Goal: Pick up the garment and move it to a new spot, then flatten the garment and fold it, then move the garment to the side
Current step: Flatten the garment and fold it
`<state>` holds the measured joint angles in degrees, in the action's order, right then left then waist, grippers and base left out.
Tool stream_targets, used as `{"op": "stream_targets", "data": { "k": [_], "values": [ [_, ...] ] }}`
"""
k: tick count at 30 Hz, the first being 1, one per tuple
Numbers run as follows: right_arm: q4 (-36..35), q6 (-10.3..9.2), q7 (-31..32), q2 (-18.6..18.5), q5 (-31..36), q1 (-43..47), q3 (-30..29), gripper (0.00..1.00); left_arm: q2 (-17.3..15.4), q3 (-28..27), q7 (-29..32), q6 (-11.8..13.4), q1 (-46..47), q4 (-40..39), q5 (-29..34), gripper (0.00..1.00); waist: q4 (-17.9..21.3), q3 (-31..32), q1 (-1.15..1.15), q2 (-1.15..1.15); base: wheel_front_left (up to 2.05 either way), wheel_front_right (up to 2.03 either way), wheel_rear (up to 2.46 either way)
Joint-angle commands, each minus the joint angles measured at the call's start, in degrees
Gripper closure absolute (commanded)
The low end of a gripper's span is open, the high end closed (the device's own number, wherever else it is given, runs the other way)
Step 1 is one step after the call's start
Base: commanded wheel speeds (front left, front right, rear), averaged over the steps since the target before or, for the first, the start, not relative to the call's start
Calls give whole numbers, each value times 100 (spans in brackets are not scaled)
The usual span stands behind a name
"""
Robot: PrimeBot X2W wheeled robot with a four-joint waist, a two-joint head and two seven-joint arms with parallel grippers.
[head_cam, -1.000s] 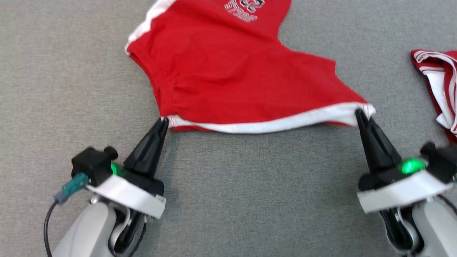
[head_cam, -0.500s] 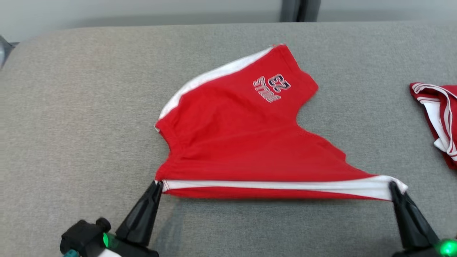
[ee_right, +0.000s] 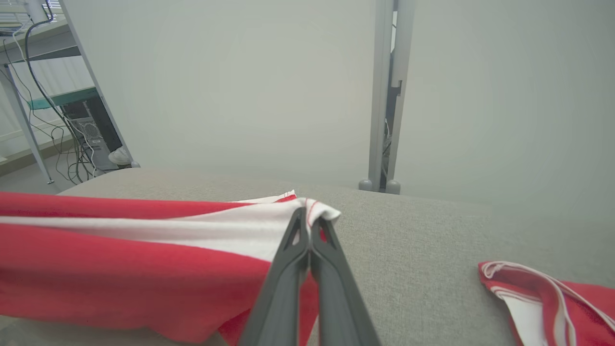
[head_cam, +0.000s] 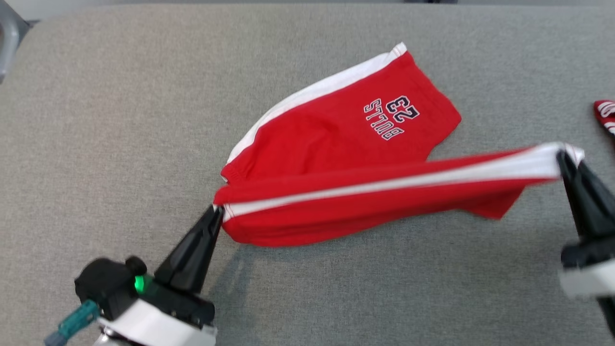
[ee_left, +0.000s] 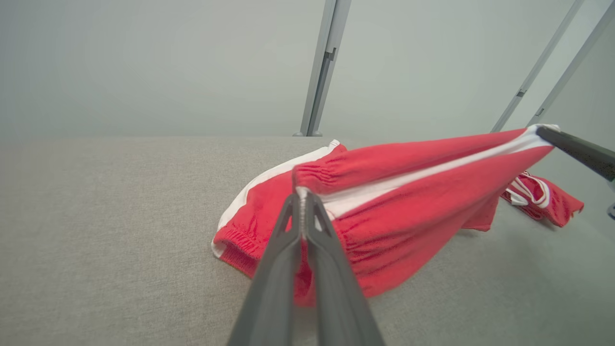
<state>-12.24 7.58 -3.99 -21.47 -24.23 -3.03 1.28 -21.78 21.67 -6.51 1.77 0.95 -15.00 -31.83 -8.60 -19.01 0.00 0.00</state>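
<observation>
The red shorts (head_cam: 336, 144) with white side stripes are lying partly on the grey worktop (head_cam: 120, 120), the far leg with its BULLS 23 print resting flat, while the near striped edge is stretching taut in the air, fabric sagging beneath it.

bright, even, diffuse indoor light.
soft shadow beside the left gripper (head_cam: 217, 211); motion blur on the right gripper (head_cam: 562, 156); wrist views distort toward edges.
</observation>
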Motion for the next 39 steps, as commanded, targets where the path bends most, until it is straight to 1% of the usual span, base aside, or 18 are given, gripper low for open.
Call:
{"op": "stream_targets", "data": {
  "k": [1, 3, 6, 11, 14, 17, 21, 24, 25, 26, 27, 31, 33, 37, 39],
  "values": [
    [133, -16, 64, -118, -44, -290, 36, 100, -27, -59, -7, -24, 166, 100, 1, 100, -45, -210, 0, 0, 0, 0, 0],
    [556, -16, 234, -398, -59, -1037, 302, 100, 37, -43, -49, -155, 501, 345, -57, 100, -126, -421, 0, 0, 0, 0, 0],
    [1230, -16, 378, -696, -147, -2099, 807, 100, 164, 34, -121, -384, 1031, 815, -71, 100, -338, -717, 0, 0, 0, 0, 0],
    [2462, -15, 462, -936, -314, -3767, 1672, 100, 502, 206, -353, -629, 1836, 1660, -98, 100, -710, -1138, 0, 0, 0, 0, 0],
    [3179, -14, 390, -925, -420, -4570, 2151, 100, 698, 334, -514, -747, 2232, 2161, -125, 100, -907, -1299, 0, 0, 0, 0, 0],
    [3823, -14, 360, -888, -529, -5165, 2603, 100, 870, 452, -641, -830, 2592, 2614, -174, 100, -1049, -1402, 0, 0, 0, 0, 0],
    [4530, -11, 315, -810, -735, -5684, 3294, 100, 1018, 644, -729, -902, 2943, 3181, -266, 100, -1131, -1454, 0, 0, 0, 0, 0],
    [4927, -11, 158, -746, -935, -5908, 3655, 100, 1077, 788, -777, -919, 3094, 3519, -362, 100, -1122, -1462, 0, 0, 0, 0, 0],
    [5014, -11, 86, -715, -996, -5938, 3763, 78, 1066, 822, -789, -924, 3121, 3602, -384, 83, -1103, -1457, 0, 0, 0, 0, 0],
    [5092, -11, -28, -687, -1069, -5955, 3866, 50, 1058, 847, -808, -928, 3145, 3665, -416, 43, -1078, -1443, 0, 0, 0, 0, 0],
    [5168, -11, -140, -675, -1130, -5962, 3941, 0, 1041, 848, -819, -925, 3153, 3714, -428, 0, -1047, -1418, 0, 0, 0, 0, 0],
    [5319, -11, -723, -636, -1322, -5817, 4172, 0, 1010, 659, -858, -930, 2977, 3689, -431, 0, -878, -1258, 0, 0, 0, 0, 0],
    [5322, -11, -952, -602, -1395, -5725, 4173, 0, 1036, 369, -862, -925, 2836, 3491, -350, 0, -776, -1155, 0, 0, 0, 0, 0],
    [5188, -11, -1124, -506, -1308, -5449, 3941, 0, 1108, -267, -864, -840, 2437, 3054, -67, 0, -544, -945, 0, 0, 0, 0, 0],
    [4881, -10, -1131, -441, -1153, -5306, 3571, 0, 1158, -576, -866, -768, 2293, 2843, 152, 0, -439, -856, 0, 0, 0, 0, 0]
  ]
}}
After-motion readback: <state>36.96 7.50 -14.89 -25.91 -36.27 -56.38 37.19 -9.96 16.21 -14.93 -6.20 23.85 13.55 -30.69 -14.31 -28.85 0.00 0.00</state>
